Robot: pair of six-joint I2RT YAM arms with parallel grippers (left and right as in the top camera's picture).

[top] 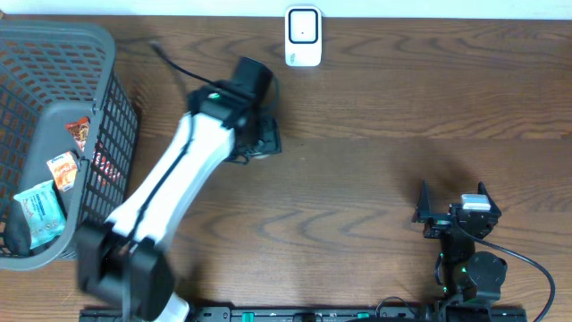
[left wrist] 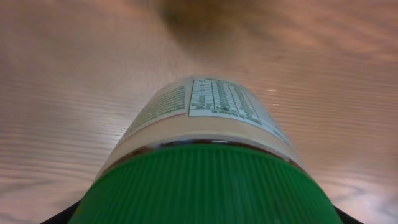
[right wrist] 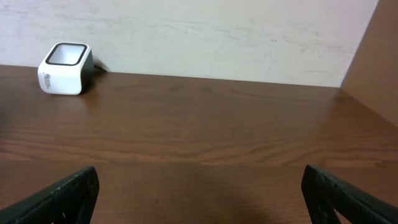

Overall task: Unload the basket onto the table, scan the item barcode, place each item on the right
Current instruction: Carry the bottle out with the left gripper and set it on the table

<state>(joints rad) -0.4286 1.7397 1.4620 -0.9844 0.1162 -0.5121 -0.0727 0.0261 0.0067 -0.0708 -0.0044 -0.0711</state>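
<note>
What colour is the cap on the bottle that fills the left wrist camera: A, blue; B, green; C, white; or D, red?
B: the left wrist view shows a ribbed green cap on the bottle, nearest the camera, with the printed label beyond it.

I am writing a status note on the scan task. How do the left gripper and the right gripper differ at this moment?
The left gripper is closed on a green-capped bottle; the right gripper is open and empty. The left gripper is close to the white scanner; the right gripper is far from it. Both are above the wooden table.
</note>
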